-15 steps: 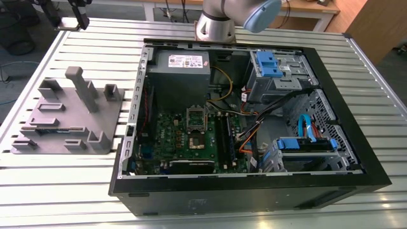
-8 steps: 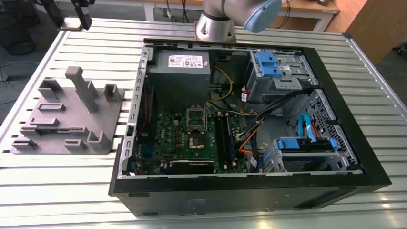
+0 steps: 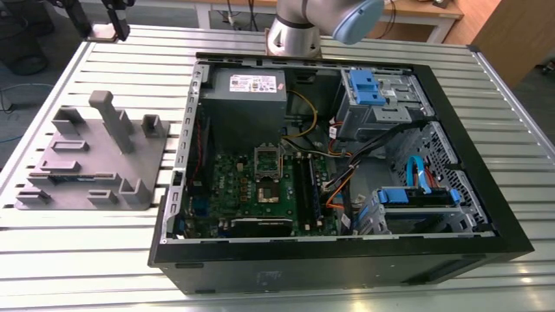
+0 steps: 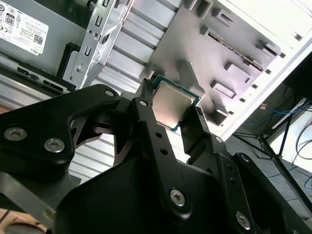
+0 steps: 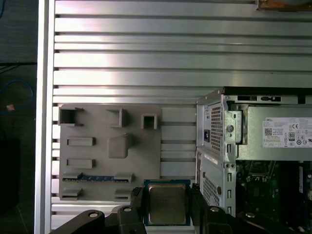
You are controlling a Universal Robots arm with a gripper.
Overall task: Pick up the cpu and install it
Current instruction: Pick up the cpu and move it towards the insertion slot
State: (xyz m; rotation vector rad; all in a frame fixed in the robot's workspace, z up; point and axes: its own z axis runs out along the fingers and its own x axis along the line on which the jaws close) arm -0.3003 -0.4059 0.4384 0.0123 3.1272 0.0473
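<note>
The cpu [image 5: 167, 203] is a small square chip with a shiny silver-grey top and a thin blue-green rim. My gripper [image 5: 167, 207] is shut on it, one black finger [image 5: 137, 197] against each of two opposite edges. In both wrist views the chip hangs well above the slatted table, over the gap between the grey tray [image 5: 109, 156] and the computer case [image 5: 214, 146]. The second wrist view shows the cpu [image 4: 171, 104] held in the gripper [image 4: 171, 109]. In the exterior view the motherboard socket [image 3: 267, 175] lies in the open case with its metal frame [image 3: 267, 158] lifted.
The open black case [image 3: 485, 195] holds a power supply [image 3: 247, 84], blue drive brackets [image 3: 368, 88] and loose cables [image 3: 347, 175]. The grey plastic tray [image 3: 87, 162] with upright blocks lies on the exterior view's left. My arm [image 3: 303, 26] reaches in from behind the case.
</note>
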